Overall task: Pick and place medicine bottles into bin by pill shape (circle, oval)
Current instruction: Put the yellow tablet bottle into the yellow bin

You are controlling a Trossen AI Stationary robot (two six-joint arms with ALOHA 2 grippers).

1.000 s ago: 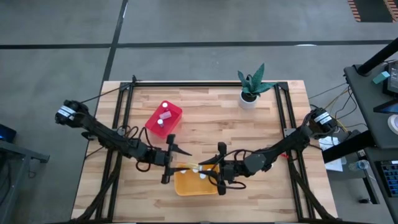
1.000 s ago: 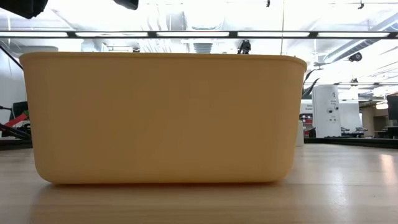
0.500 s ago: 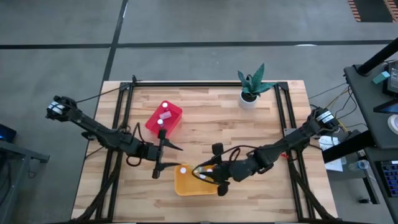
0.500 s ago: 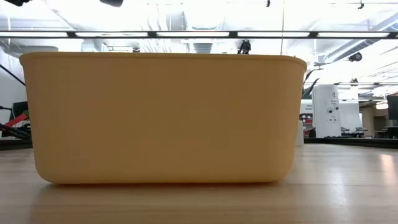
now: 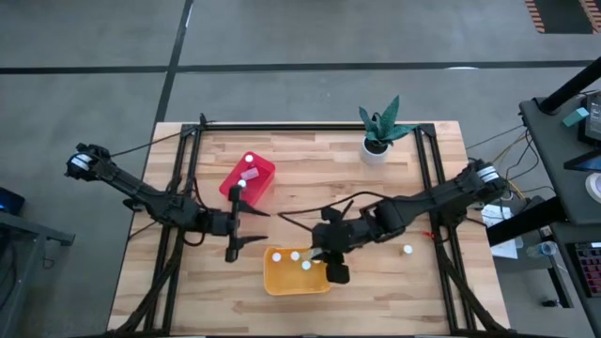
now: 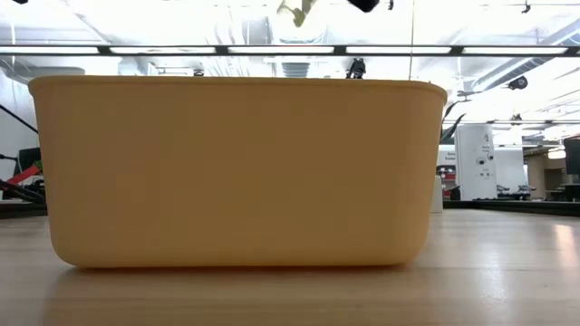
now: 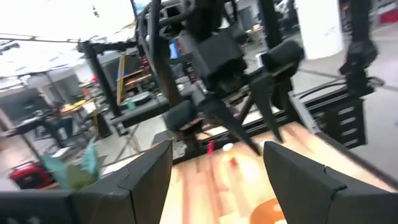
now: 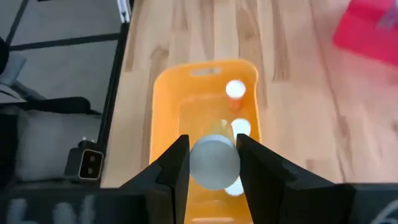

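a: bottle status?
b: one bottle point(image 8: 214, 163) sits clamped between the right gripper point(image 8: 212, 163) fingers, directly over the yellow bin point(image 5: 274, 278), not yet released. three white caps already show inside that bin.
a: and the rest?
b: three bottles in the red bin point(image 5: 258, 169); one bottle point(image 5: 408, 250) loose on the table point(image 5: 310, 160), right of the bin.
a: left gripper point(image 5: 237, 218)?
b: fingers spread wide, empty, between the bins. judged mostly done.

A pale wooden worktop point(image 5: 310, 178) stands on a grey floor point(image 5: 282, 56), a black frame point(image 5: 192, 160) along its sides. Near its far edge sits a white pot with a green plant point(image 5: 379, 131). A cluttered desk point(image 5: 573, 122) stands beside the worktop
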